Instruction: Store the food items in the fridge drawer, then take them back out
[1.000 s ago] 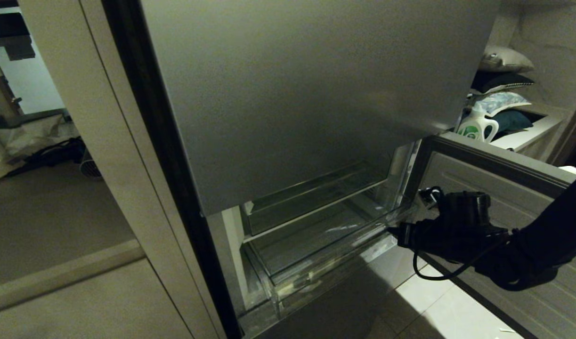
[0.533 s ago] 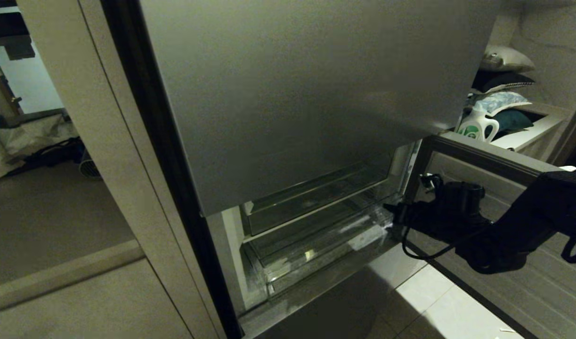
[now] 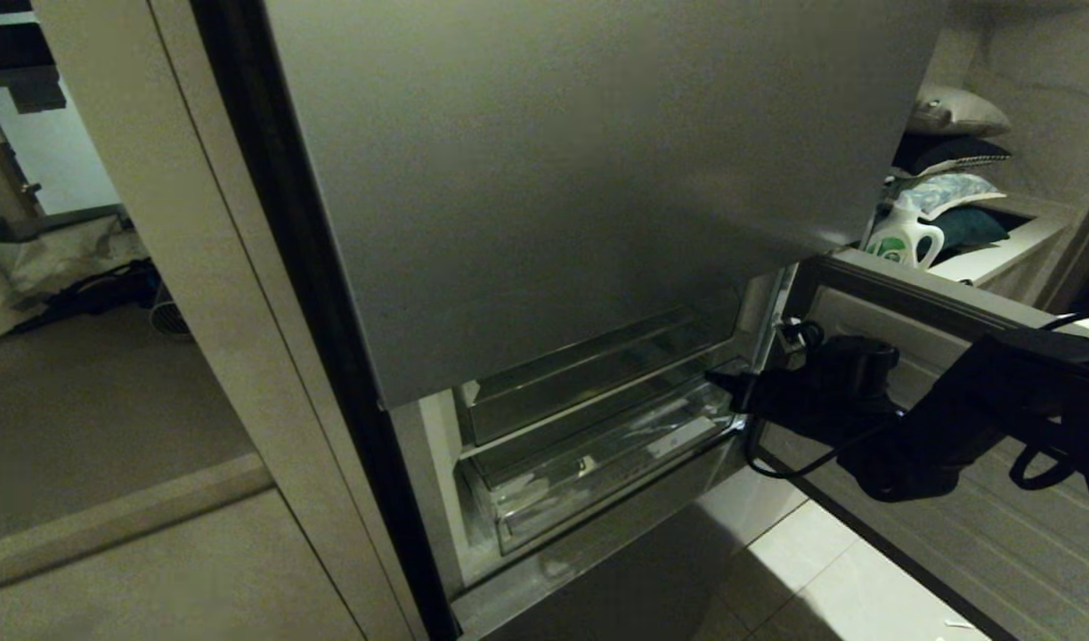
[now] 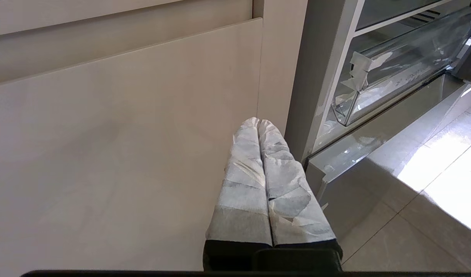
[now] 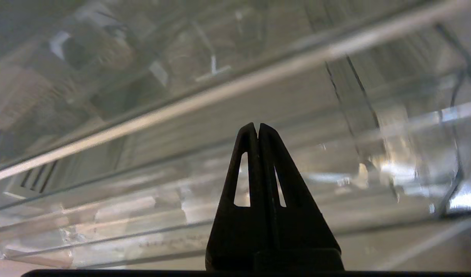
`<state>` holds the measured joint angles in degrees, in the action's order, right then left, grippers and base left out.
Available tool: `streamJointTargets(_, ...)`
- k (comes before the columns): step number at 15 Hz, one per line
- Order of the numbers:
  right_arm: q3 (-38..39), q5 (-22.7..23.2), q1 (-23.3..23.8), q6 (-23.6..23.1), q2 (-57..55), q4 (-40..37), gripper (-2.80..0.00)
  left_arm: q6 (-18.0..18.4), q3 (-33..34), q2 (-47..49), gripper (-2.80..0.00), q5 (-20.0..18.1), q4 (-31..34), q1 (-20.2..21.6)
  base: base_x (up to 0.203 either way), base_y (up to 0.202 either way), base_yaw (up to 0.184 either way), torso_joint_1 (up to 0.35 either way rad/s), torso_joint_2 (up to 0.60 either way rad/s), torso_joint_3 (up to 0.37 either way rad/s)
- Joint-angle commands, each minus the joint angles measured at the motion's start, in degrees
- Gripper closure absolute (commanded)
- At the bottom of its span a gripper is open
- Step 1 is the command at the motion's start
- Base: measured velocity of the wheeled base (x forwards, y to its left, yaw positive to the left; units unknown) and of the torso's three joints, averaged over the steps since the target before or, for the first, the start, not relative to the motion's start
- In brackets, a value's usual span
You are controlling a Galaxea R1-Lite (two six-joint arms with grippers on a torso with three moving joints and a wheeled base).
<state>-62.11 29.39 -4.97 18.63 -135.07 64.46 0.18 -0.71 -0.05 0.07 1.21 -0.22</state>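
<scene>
Right pincer [image 3: 718, 381] at the drawer [image 3: 597, 454], tips pressed together, holding nothing.
One clear drawer sits nearly pushed in beneath one shelf; left pincer [image 4: 258, 122], also pressed together, hangs beside the fridge; one jug [image 3: 902, 239] behind.

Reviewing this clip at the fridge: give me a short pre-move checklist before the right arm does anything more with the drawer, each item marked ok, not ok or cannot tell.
1. Lower fridge door swung open, out of the drawer's path: ok.
2. Fridge drawer fully seated in its bay: cannot tell; its taped front sits just inside the fridge frame.
3. Right hand shut, tips together at the drawer's right end: ok.
4. Right hand in contact with the drawer front: cannot tell.
5. Food items inside the drawer: cannot tell; only glare and tape scraps show through the clear plastic.
6. Left hand shut, empty, parked beside the cabinet panel, away from the drawer: ok.
</scene>
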Motion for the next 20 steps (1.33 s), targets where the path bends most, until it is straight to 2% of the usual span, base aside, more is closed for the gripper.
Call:
streamJointTargets(1, -2.45, 2.88, 0.98, 0.09, -0.95, 0.4, 0.0, -0.01, 0.0, 0.05, 0.0, 0.01, 0.02, -0.04, 0.0, 0.0, 0.0, 0.0, 0.0, 0.0)
streamJointTargets(5, 1.77, 3.85, 1.11, 0.65, 2.82, 1.5, 0.0, -0.01, 0.0, 0.05, 0.0, 0.01, 0.02, -0.04, 0.0, 0.0, 0.0, 0.0, 0.0, 0.0)
streamJointTargets(9, 16.1, 3.87, 0.99, 3.27, 18.8, 1.04, 0.0, -0.01, 0.0, 0.05, 0.0, 0.01, 0.01, -0.04, 0.0, 0.0, 0.0, 0.0, 0.0, 0.0)
streamJointTargets(11, 22.93, 3.64, 0.61, 4.12, 30.22, -3.18, 0.0, -0.01, 0.0, 0.05, 0.0, 0.01, -0.05, -0.04, 0.0, 0.0, 0.0, 0.0, 0.0, 0.0)
streamJointTargets(13, 28.08, 2.63, 0.32, 4.26, 44.99, -13.92, 0.0, -0.01, 0.0, 0.05, 0.0, 0.01, -0.02, 0.02, 0.0, 0.0, 0.0, 0.0, 0.0, 0.0)
streamJointTargets(15, 31.19, -0.44, 0.16, 2.74, 61.23, -29.12, 0.0, -0.01, 0.0, 0.05, 0.0, 0.01, 0.01, -0.04, 0.0, 0.0, 0.0, 0.0, 0.0, 0.0)
streamJointTargets(18, 37.32, -10.12, 0.02, -5.28, 87.49, -50.1, 0.0, -0.01, 0.0, 0.05, 0.0, 0.01, 0.02, -0.01, 0.0, 0.0, 0.0, 0.0, 0.0, 0.0)
streamJointTargets(20, 44.74, -17.48, -0.02, -10.53, 102.39, -55.06, 0.0, -0.01, 0.0, 0.05, 0.0, 0.01, -0.02, 0.0, 0.0, 0.0, 0.0, 0.0, 0.0, 0.0)
